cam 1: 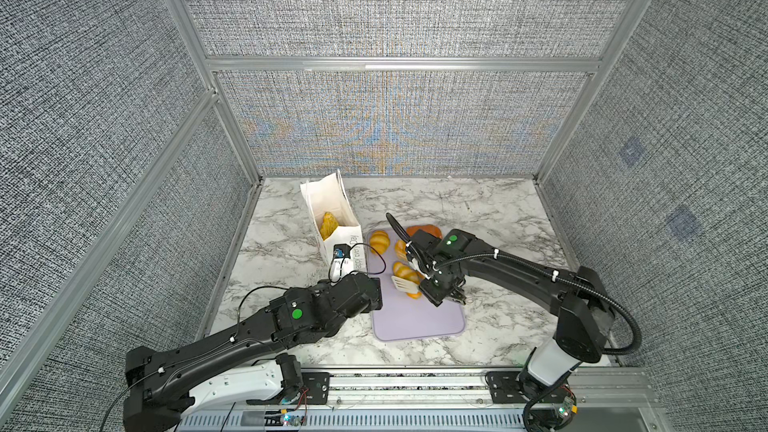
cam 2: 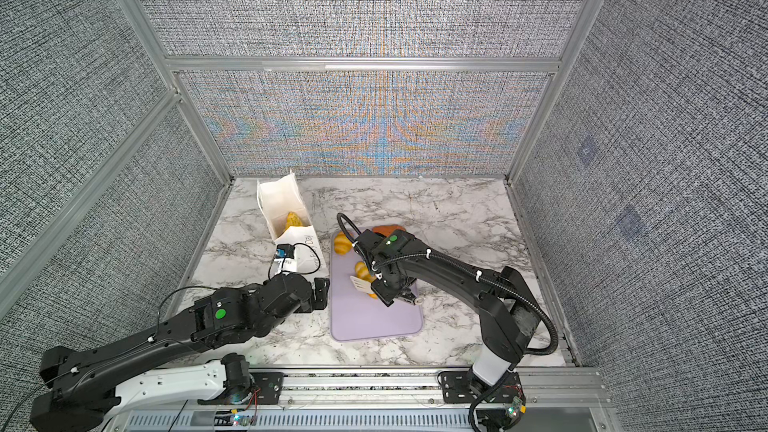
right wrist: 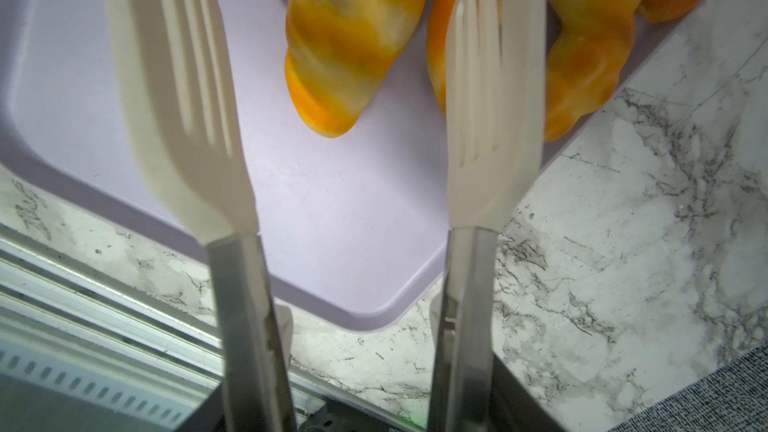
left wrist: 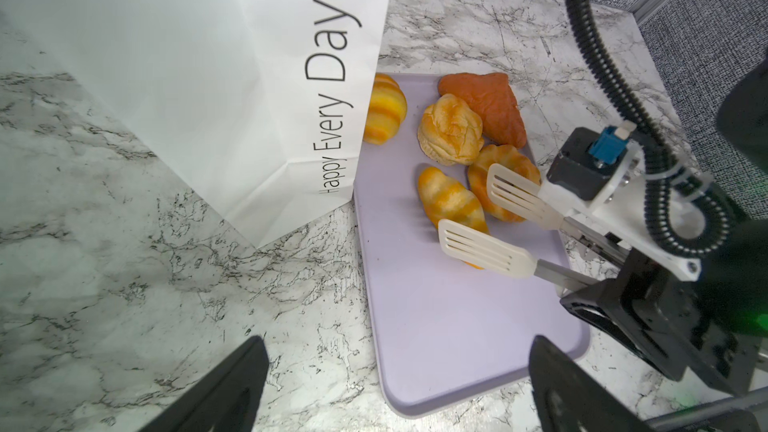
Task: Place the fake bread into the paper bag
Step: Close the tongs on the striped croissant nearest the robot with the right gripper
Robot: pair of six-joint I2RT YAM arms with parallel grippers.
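Right gripper [cam 1: 438, 289] clasps tongs [left wrist: 478, 248], blades apart near a striped croissant [left wrist: 451, 201] on the tray [left wrist: 436, 326] beside the bag [left wrist: 249, 76]; it should probably straddle the croissant's middle before squeezing gently, while the wide-open left gripper [left wrist: 395, 367] idles near the bag.

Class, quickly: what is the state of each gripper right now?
Left gripper: open, empty.
Right gripper: holding the tongs, blades apart, gripping nothing.
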